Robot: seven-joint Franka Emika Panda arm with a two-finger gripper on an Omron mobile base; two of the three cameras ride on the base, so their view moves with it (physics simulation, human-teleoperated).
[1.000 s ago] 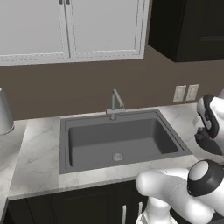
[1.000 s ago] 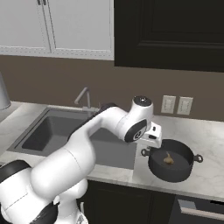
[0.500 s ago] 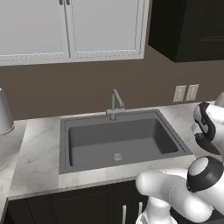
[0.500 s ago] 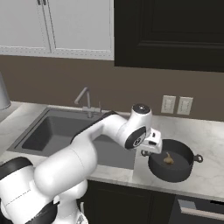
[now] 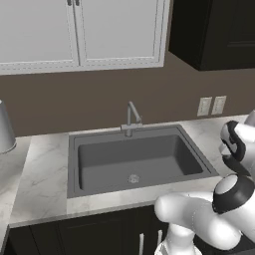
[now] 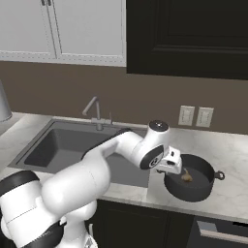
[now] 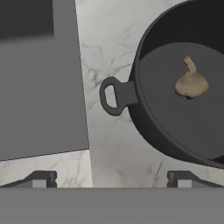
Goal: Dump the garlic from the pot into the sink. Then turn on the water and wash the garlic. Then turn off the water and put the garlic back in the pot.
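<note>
End effector spread wide, empty, above pot handle (garlic inside); off-centre grip prob. tips pot early.

The sink is set into the worktop, with the faucet at its far edge and the drain in the basin floor. The pot stands on the worktop just right of the sink, near the front edge. The garlic lies inside the pot. The claw hangs above the pot's left handle, between pot and sink. Wall outlets sit on the wall behind the pot.
</note>
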